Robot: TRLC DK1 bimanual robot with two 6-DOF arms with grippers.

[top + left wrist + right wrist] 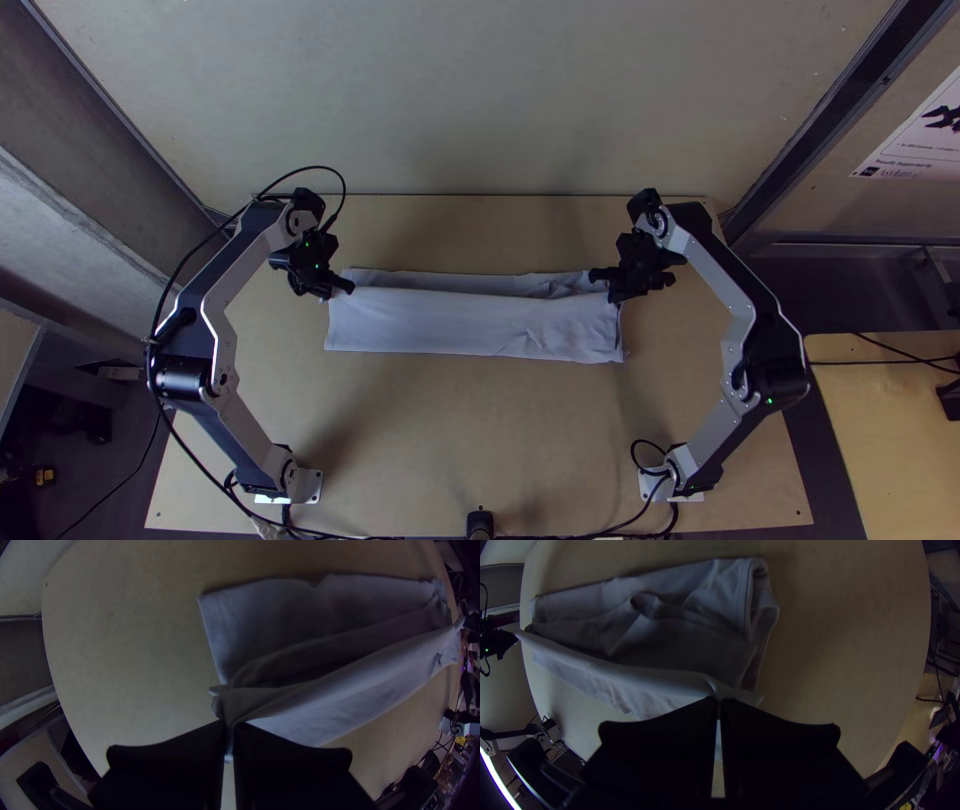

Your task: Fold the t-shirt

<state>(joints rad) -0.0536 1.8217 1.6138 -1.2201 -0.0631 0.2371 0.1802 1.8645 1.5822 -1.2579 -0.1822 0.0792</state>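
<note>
Left arm stands with its base near the near-left corner of the desk. From there it angles outward past the desk's left edge, bends sharply at the elbow, and runs back inward to a wrist near the far-left corner. Its left claw hangs below that wrist, directed inward at the cloth. Black cable follows the outer side of this arm and loops above the wrist.

Right arm is set in near-mirror pose: base by the near-right corner, elbow bent outward toward the desk's right edge, forearm returning inward to a wrist near the far-right corner. Its right claw is lowered and directed inward, facing the other across the cloth.

T-shirt lies folded into a long strip, running roughly parallel to the desk's far edge and nearer to it than to the near edge. A long fold of its upper layer is raised between the two claws, with a lower layer flat on the desk on the far side.

Left claw is pinching the raised fold at its left end; a small bunch of cloth protrudes beside the fingertips. Right claw is likewise pinching the raised fold at its right end, cloth visible in the narrow gap between its fingers. Rumples are noted in the lower layer near the right claw.
</note>
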